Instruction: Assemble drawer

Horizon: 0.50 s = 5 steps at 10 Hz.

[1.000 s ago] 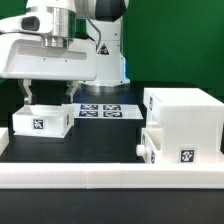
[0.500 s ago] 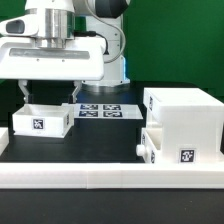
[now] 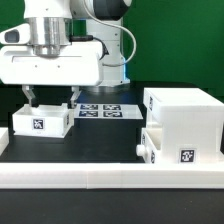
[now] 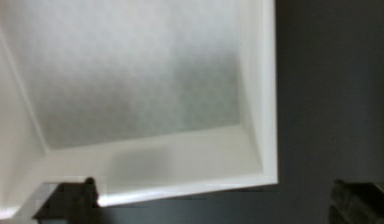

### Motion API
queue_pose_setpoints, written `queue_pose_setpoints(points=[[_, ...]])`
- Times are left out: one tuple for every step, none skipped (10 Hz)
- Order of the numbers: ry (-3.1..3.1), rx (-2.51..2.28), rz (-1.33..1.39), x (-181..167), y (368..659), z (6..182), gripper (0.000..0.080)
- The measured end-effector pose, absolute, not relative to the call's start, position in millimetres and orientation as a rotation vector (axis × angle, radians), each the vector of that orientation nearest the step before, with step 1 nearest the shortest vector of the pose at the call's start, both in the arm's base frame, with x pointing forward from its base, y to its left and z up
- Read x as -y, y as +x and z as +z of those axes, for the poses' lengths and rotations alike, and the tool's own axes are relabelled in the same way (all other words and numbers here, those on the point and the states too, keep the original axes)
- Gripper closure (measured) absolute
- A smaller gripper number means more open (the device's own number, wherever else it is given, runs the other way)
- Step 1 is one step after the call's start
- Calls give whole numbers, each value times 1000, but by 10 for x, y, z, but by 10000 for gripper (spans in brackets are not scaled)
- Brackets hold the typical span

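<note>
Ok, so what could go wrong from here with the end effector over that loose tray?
1. The open end effector hangs astride one wall of the loose tray; coming down, a fingertip could hit the rim and shove it.
2. If gripped by one wall only, the tray may tilt when lifted.

I see a white tray [image 3: 56,121] and white casing [image 3: 185,110], both with black-and-white square tags [image 3: 38,124], on a black table [image 3: 100,142], green backdrop [image 3: 180,40] behind.
</note>
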State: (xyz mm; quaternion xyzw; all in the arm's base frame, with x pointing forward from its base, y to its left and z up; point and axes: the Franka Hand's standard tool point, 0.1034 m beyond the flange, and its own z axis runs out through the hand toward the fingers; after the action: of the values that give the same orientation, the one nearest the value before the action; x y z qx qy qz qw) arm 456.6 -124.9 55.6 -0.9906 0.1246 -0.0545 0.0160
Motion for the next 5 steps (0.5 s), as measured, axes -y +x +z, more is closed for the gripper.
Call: queue_pose_setpoints(points=[[-3081, -386, -169, 1244, 4561, 553, 151], [-3085, -384, -177, 1206, 4503, 520, 151], [-3090, -375, -166, 1166, 4396, 460, 151], [-3098, -370, -175, 1150, 4338, 398, 151], [-3103, -366, -180, 1125, 4299, 320, 151]])
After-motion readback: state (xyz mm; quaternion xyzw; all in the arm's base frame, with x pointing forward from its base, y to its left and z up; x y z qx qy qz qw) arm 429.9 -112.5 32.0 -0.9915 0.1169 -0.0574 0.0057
